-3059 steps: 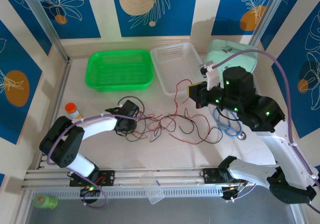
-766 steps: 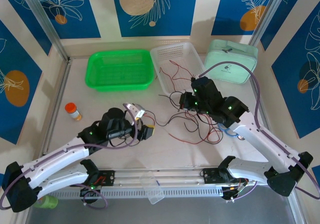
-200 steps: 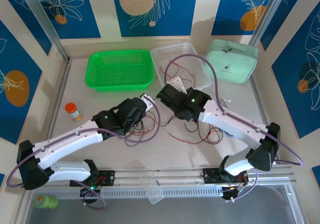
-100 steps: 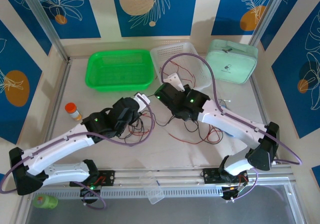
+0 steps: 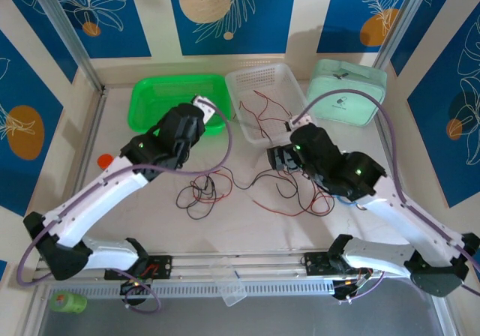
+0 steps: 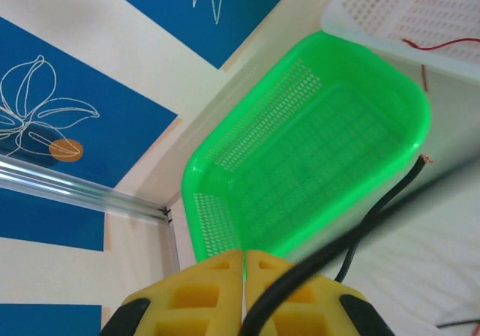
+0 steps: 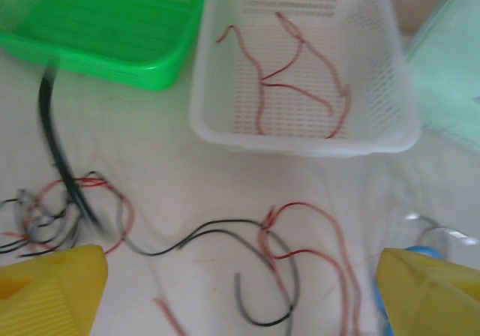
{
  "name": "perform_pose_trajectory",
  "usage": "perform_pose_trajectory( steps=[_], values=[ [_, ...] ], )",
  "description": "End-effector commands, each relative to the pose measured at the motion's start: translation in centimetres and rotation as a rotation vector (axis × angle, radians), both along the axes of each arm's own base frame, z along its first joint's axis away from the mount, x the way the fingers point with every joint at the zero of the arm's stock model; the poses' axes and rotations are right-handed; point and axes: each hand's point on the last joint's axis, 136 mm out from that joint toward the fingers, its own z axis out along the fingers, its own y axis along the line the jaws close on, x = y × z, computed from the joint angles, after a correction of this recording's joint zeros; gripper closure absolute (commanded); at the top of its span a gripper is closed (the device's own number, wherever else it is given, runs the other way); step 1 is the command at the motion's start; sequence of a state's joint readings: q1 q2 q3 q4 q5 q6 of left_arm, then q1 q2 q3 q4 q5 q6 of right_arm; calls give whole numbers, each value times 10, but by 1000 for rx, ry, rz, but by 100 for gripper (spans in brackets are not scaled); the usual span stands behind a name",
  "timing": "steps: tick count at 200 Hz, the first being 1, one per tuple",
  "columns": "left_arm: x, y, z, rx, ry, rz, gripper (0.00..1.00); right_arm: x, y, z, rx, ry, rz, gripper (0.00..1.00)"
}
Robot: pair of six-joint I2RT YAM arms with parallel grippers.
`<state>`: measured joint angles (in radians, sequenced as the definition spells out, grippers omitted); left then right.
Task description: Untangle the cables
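One black cable (image 6: 379,210) pinched
My left claw (image 6: 244,259) is clamped on it; my right claw (image 7: 240,280) gapes empty. The other cables (image 5: 289,193) tangle on the worktop at 6 o'clock of the white basket (image 5: 235,103). They look light and floppy, so I'd take free ends.

Two matching arms on show. The left arm (image 5: 97,197) runs long glossy white shells between chunky black joint housings, and the right arm (image 5: 409,212) is the same build. Small green lights (image 5: 358,172) glow on the black housings. A thick lilac cable (image 5: 227,145) loops off the left wrist, and a second lilac cable (image 5: 360,93) arcs over the right. The left fingers (image 6: 199,298) are bright yellow with moulded square recesses; the right fingers (image 7: 49,291) are yellow too, faintly ribbed.
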<state>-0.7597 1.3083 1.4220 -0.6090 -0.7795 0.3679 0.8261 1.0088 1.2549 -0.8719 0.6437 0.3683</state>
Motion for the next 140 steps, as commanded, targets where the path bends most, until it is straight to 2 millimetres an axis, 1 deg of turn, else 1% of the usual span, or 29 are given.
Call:
perform_pose_trajectory(
  steps=[1, 17, 36, 64, 85, 118, 140],
  values=[
    [36, 9, 15, 22, -28, 18, 100, -27, 22, -8, 180, 108, 141, 3],
    [61, 17, 17, 25, -37, 46, 100, -39, 27, -14, 235, 141, 201, 2],
    [89, 29, 15, 42, -42, 79, 100, -47, 23, -23, 251, 176, 201, 2],
    [125, 43, 4, 53, -38, 108, 100, -55, 12, -37, 243, 219, 166, 2],
    [149, 58, -6, 39, -45, 142, 100, -58, 10, -44, 262, 242, 155, 2],
    [182, 82, -40, 23, -4, 190, 100, -60, 12, -53, 283, 276, 141, 3],
    [199, 92, -77, 10, 57, 213, 100, -61, 11, -58, 290, 294, 125, 3]
  ],
)
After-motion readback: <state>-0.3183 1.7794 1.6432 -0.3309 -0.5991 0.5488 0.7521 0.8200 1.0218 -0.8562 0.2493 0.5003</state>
